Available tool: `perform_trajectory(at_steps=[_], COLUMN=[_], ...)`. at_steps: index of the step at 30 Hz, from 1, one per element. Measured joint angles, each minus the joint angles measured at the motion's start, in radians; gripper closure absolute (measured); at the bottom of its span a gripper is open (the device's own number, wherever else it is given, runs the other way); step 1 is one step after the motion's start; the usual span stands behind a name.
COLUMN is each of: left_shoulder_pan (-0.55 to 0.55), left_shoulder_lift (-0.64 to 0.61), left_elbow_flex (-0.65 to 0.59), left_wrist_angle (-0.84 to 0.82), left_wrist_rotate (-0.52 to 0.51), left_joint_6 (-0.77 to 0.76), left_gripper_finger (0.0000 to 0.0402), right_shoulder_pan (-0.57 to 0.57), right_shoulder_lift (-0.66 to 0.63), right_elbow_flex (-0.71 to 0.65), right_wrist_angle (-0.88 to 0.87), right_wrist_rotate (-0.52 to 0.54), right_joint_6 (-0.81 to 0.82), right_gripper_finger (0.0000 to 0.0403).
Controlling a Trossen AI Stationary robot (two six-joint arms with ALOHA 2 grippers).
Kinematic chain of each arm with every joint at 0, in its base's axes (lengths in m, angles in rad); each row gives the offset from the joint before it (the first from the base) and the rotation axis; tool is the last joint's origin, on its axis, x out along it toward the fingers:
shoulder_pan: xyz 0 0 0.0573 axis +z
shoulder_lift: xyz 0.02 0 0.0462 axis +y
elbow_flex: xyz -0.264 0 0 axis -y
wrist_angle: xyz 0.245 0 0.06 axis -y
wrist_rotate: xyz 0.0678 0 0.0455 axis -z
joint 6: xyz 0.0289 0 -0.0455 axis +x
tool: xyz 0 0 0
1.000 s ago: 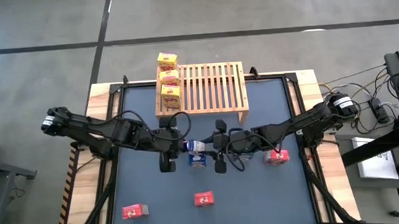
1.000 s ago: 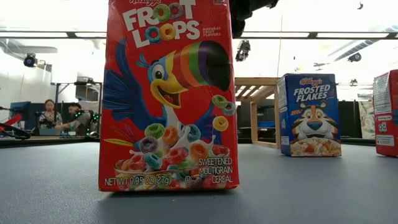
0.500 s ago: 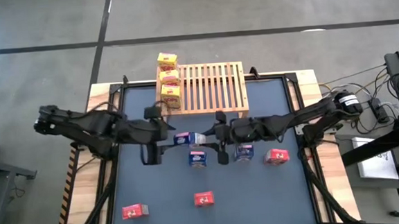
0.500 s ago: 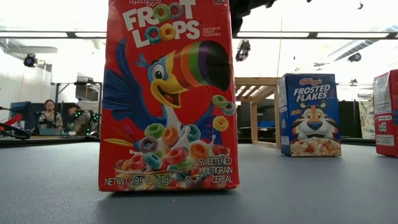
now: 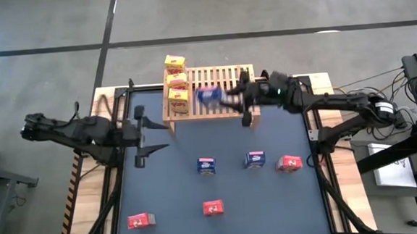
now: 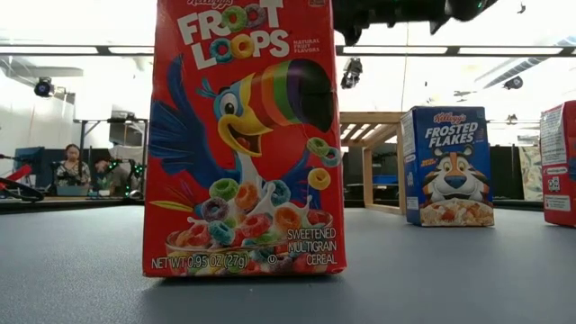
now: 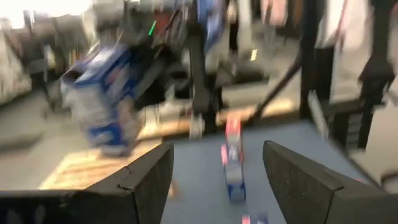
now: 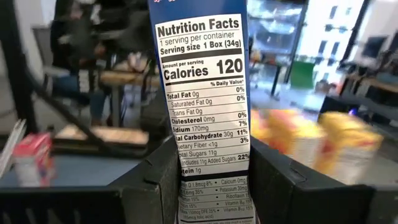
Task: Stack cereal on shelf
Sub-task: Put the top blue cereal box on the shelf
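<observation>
The cereal is spread between the shelf (image 5: 221, 93) and the bench (image 5: 176, 184). Three yellow boxes (image 5: 176, 81) sit in a line along the shelf's left end, the farthest one overhanging the shelf's far edge. A blue box (image 5: 209, 97) is held over the slats just beside them, clamped in the right gripper (image 5: 230, 96); in the right wrist view its nutrition panel (image 8: 208, 112) stands upright between the two dark fingers (image 8: 152, 180), which press on the box's broad front and back, and the yellow boxes (image 8: 311, 140) show beyond it.

On the bench, two more blue boxes (image 5: 206, 165) (image 5: 254, 158) stand near the middle, with a red box (image 5: 290, 163) toward the right edge. Another red box (image 5: 213, 208) stands near the front edge and a third (image 5: 140, 221) near the front left corner.

The left gripper (image 5: 140, 132) hangs over the bench's left side, well apart from every box, its fingers (image 7: 149, 177) spread wide and holding nothing.
</observation>
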Motion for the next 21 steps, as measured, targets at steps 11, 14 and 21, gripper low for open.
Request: perform_trajectory(at_steps=[11,14,21], left_shoulder_pan=[0.0,0.0,0.0], left_shoulder_lift=[-0.103,-0.099,-0.091], left_elbow_flex=[-0.204,-0.219,-0.244], left_wrist_angle=[0.267,0.273,0.282], left_wrist_rotate=[0.033,0.033,0.033], left_joint_6=[0.146,0.147,0.142], left_gripper_finger=[0.0174,0.0174,0.0174], right_shoulder_pan=[-0.332,-0.362,-0.409], right_shoulder_lift=[0.261,0.364,0.583], right_elbow_flex=[0.005,0.027,0.168], right_wrist_angle=[0.379,0.505,0.58], right_wrist_rotate=[-0.346,-0.375,-0.436], right_joint_6=[0.198,0.253,0.328], right_gripper_finger=[0.026,0.0263,0.0262])
